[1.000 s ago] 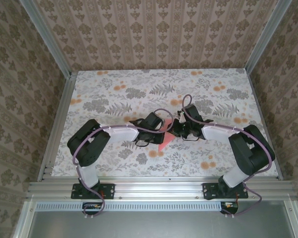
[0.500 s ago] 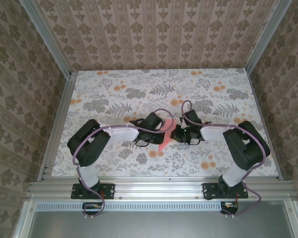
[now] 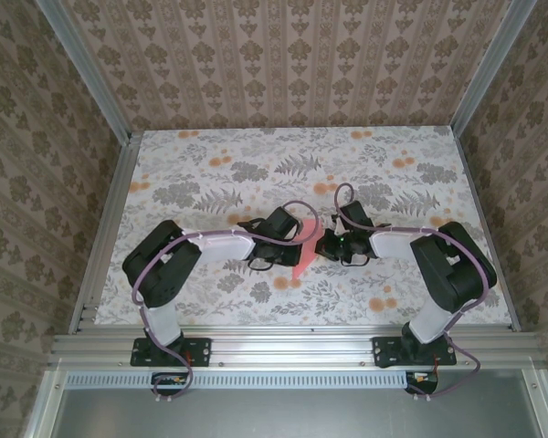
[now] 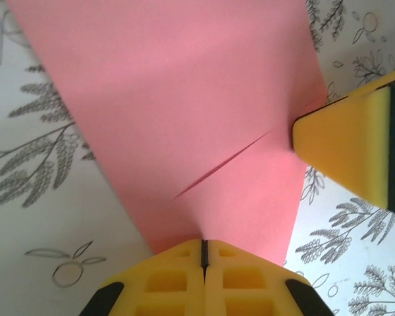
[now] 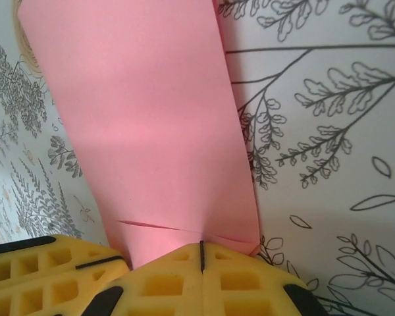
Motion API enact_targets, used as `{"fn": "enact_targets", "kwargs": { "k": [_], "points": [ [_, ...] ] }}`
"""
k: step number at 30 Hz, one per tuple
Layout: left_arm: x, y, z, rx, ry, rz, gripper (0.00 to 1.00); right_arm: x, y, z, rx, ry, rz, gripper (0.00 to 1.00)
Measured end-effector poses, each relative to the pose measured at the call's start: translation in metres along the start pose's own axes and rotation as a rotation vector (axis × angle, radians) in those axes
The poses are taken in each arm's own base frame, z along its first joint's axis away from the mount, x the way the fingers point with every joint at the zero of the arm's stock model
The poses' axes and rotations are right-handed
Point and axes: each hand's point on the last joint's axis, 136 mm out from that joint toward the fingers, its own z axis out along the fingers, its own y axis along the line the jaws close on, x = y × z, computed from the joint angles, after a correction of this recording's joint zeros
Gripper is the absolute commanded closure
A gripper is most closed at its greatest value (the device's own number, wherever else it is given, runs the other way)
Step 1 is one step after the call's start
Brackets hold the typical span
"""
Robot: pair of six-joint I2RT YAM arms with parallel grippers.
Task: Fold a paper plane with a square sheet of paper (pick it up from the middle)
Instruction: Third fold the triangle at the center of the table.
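The square sheet of paper is salmon pink and folded into a narrow shape, held just over the middle of the table between both arms. My left gripper is shut on its left edge, and the pink sheet runs straight out from the closed left gripper tips. My right gripper is shut on the opposite edge. There the paper leaves the closed right gripper tips with a fold line beside them. One yellow fingertip of the right gripper meets the sheet's edge in the left wrist view.
The table has a floral cover in grey and orange. Aluminium rails run along its left and right sides and its near edge, with patterned walls behind. Both arms lie low, elbows out, and meet at the centre.
The right gripper has come down and closed in on the paper's edge. The right arm's elbow has shifted a little. The left arm holds still.
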Motion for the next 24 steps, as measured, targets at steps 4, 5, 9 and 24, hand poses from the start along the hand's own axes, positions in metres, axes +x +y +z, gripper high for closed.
{"fn": "enact_targets", "kwargs": {
  "k": [4, 5, 9, 24],
  "points": [
    [-0.006, 0.0, -0.015, 0.008, -0.017, -0.015, 0.87, 0.0, 0.0, 0.0, 0.0, 0.001, -0.028, 0.96],
    [-0.011, 0.0, -0.02, 0.016, -0.029, -0.019, 0.87, 0.0, 0.0, 0.0, 0.0, 0.001, -0.032, 0.95],
    [-0.027, -0.003, -0.028, 0.055, -0.062, -0.035, 0.87, 0.0, 0.0, 0.0, 0.0, 0.001, -0.038, 0.95],
    [-0.017, -0.001, -0.006, 0.115, 0.003, -0.055, 0.93, 0.0, 0.001, 0.0, -0.004, 0.003, -0.037, 0.94]
  ]
}}
